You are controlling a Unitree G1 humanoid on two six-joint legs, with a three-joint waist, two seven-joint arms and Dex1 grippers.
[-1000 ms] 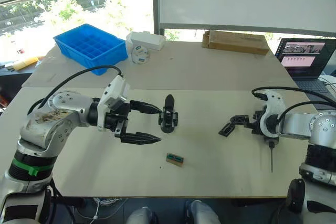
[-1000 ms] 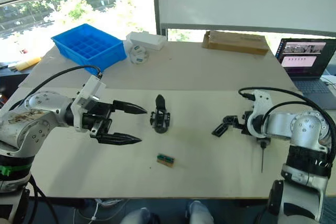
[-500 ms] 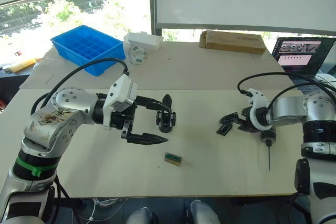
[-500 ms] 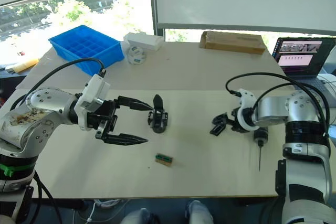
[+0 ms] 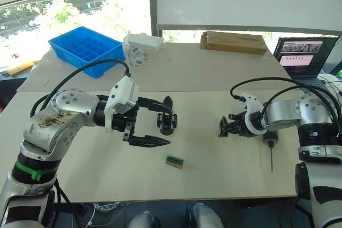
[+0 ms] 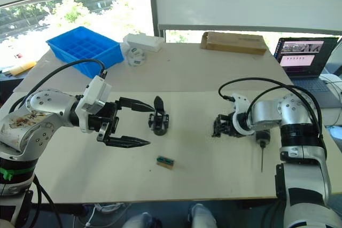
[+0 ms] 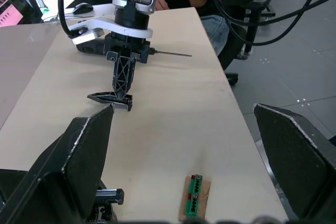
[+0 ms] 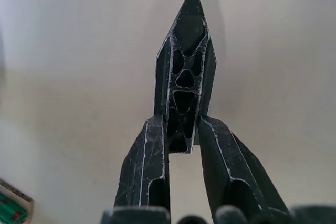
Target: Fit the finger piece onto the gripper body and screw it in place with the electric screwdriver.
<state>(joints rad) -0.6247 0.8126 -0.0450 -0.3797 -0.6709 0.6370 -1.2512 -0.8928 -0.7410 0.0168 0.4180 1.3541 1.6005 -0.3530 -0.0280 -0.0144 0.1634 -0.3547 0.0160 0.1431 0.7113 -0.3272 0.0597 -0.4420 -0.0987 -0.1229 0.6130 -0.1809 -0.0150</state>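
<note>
Head views: the left gripper [image 5: 162, 124] is spread wide, its upper finger tip well above the level of the gripper body [image 5: 167, 123], a chunky ribbed black block standing mid-table [image 5: 203, 73]. Open pale board lies all round it; a green-topped block [image 5: 175, 161] sits toward 5 o'clock. The right gripper [image 5: 226, 128] lies low at 3 o'clock, the electric screwdriver [image 5: 270, 148] just beside it, thin bit toward the front edge.

Left wrist view: table with the green-topped block on it stretches between the parted fingers [image 7: 84, 156].

Right wrist view: the right gripper's fingers [image 8: 144, 169] pinch the finger piece [image 8: 185, 72], a slim latticed blade tapering to a point.
</note>
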